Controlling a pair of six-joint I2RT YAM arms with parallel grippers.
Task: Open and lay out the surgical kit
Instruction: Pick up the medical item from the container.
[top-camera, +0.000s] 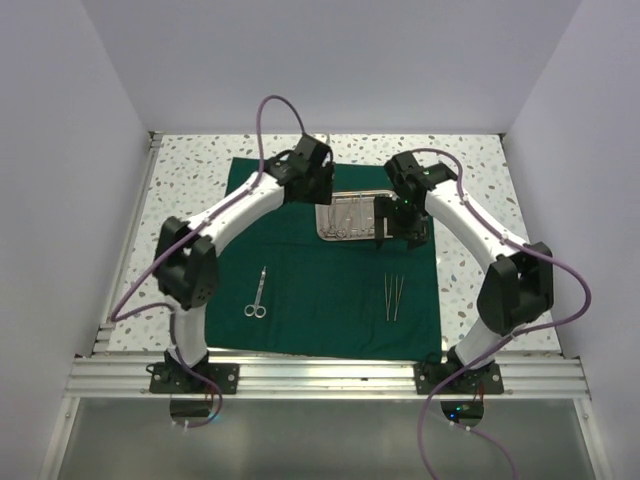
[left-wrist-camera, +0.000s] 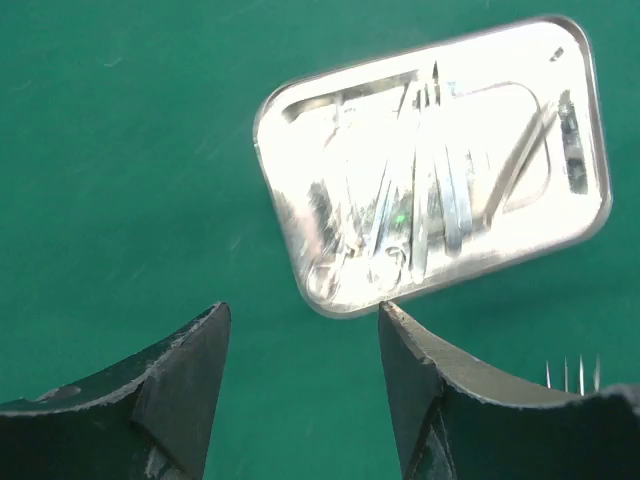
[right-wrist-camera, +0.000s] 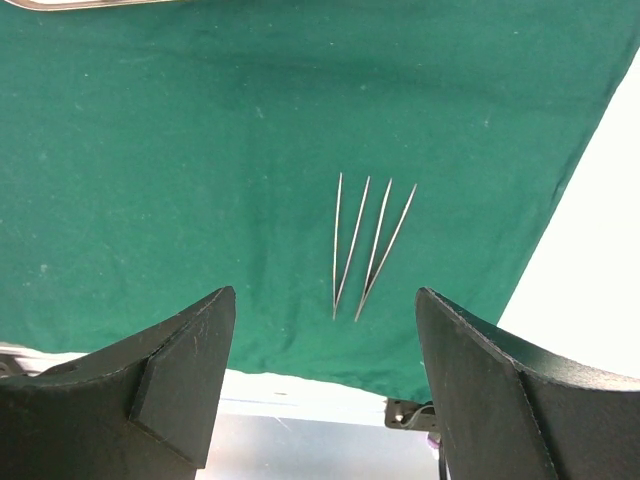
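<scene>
The dark green drape lies spread flat on the table. On its far middle sits the shiny steel tray, which in the left wrist view holds several slender steel instruments. A pair of scissors lies on the cloth at the left. Two tweezers lie side by side at the right, also in the right wrist view. My left gripper hangs open just beside the tray's left end, nothing between its fingers. My right gripper is open above the cloth, by the tray's right end.
The drape lies on a speckled white tabletop walled in by plain panels. The cloth's near edge and the aluminium rail carrying the arm bases lie below the tweezers. Purple cables loop over both arms.
</scene>
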